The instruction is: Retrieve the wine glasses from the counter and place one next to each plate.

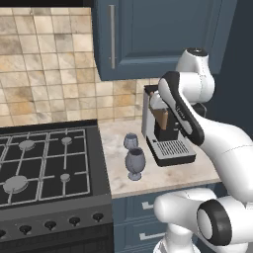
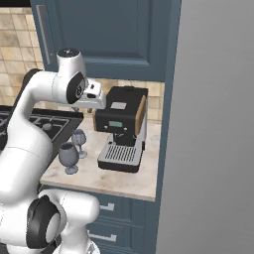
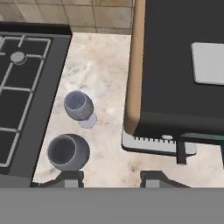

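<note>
Item 1, fingers (image 3: 111, 178): two dark tips at the bottom of the hand view, standing apart with nothing between them; released, gripping nothing, held high above the tabletop.

Item 2, large wine glass (image 3: 68, 152): smoky grey-blue, wide bowl, upright on the tabletop (image 3: 107, 74), just above the left finger tip in the hand view, below the hand and apart from it. Also seen in the left base view (image 1: 135, 163) and the right base view (image 2: 69, 156), near the front edge.

Item 3, small wine glass (image 3: 78, 106): slimmer, upright, just behind the large glass, farther from the fingers; round foot visible. Seen also at (image 1: 130, 142) and (image 2: 79, 140).

Item 4, coffee machine (image 3: 179, 70): black body, wooden side panel, silver drip tray; stands on the tabletop ahead of the right finger tip, beside both glasses.

Item 5, gas stove (image 3: 24, 87): black, grated, adjoining the tabletop on the glasses' far side from the machine.
</note>
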